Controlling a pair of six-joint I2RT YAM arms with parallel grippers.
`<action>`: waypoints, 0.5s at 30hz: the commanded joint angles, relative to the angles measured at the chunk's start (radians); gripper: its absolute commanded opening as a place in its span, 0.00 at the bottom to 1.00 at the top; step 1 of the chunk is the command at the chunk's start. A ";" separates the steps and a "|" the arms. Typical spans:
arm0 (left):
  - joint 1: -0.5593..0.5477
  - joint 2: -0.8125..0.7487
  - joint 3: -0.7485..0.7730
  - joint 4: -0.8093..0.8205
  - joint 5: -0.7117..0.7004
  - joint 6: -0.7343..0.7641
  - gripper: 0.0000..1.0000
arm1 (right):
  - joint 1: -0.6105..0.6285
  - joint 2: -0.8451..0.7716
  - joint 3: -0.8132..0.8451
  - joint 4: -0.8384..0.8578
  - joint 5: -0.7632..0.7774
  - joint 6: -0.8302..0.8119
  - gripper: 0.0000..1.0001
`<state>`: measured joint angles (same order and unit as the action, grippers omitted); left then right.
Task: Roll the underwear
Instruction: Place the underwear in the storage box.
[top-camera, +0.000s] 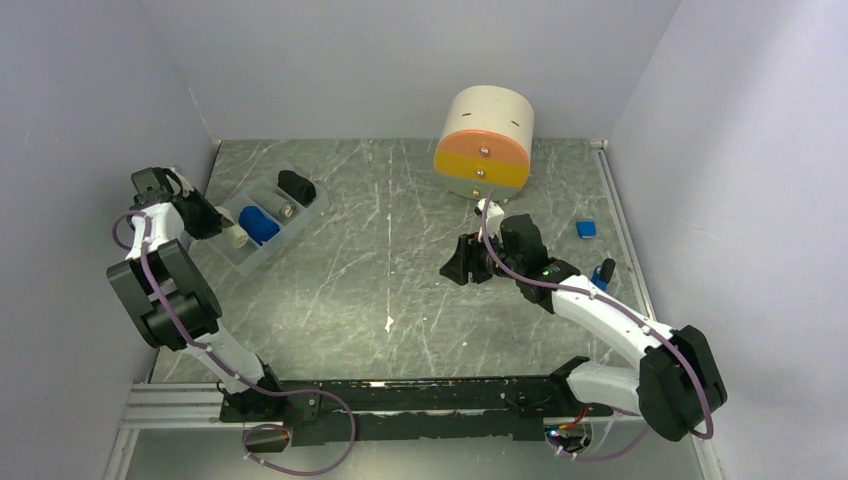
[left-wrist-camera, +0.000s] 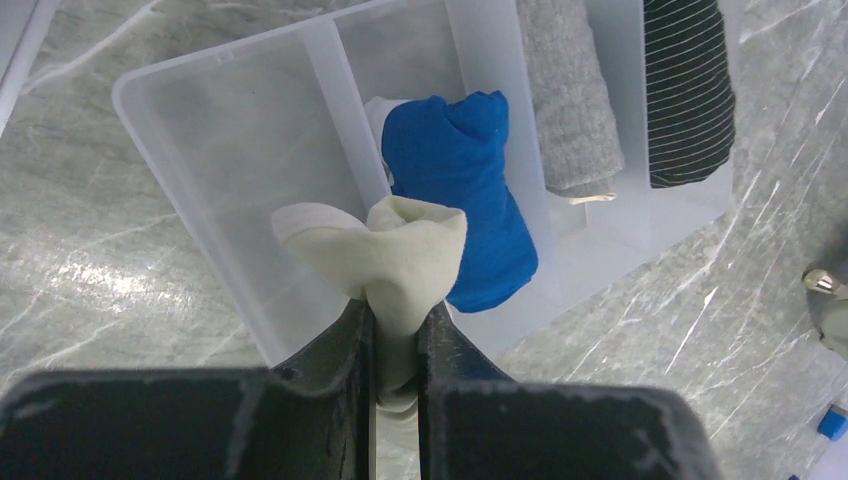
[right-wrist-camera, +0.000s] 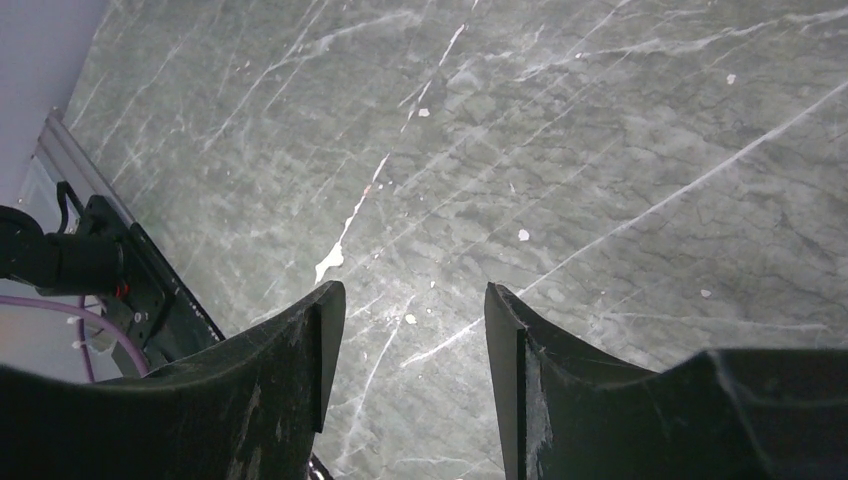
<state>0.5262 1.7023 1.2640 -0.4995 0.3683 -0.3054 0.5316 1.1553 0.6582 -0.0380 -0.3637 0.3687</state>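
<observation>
My left gripper (left-wrist-camera: 396, 330) is shut on the pale cream-yellow underwear (left-wrist-camera: 400, 255), a rolled bundle held just above the near end of the clear divided tray (left-wrist-camera: 215, 150). The royal blue underwear (left-wrist-camera: 465, 195) lies rolled in the compartment beside it; in the top view it shows as a blue roll (top-camera: 258, 224) in the tray (top-camera: 312, 208), with the left gripper (top-camera: 225, 229) at the tray's near-left end. My right gripper (right-wrist-camera: 415, 310) stands open over bare marble with nothing between its fingers; in the top view it (top-camera: 457, 263) hovers right of the table's middle.
The tray also holds a grey roll (left-wrist-camera: 570, 100) and a black striped roll (left-wrist-camera: 688, 90). A cream and orange cylinder (top-camera: 485, 140) stands at the back. A small blue item (top-camera: 587, 229) lies at the right. The arms' base rail (top-camera: 400, 400) runs along the near edge.
</observation>
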 joint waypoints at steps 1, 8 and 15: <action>0.004 0.055 -0.008 -0.003 0.049 0.058 0.05 | -0.005 0.010 0.027 0.024 -0.034 -0.014 0.57; 0.005 0.139 0.017 -0.012 -0.014 0.060 0.08 | -0.007 0.014 0.038 0.016 -0.031 -0.020 0.57; 0.004 0.179 0.062 -0.081 -0.070 0.064 0.26 | -0.008 0.014 0.040 0.015 -0.035 -0.022 0.57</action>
<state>0.5278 1.8767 1.2774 -0.5373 0.3496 -0.2665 0.5297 1.1706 0.6582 -0.0380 -0.3782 0.3656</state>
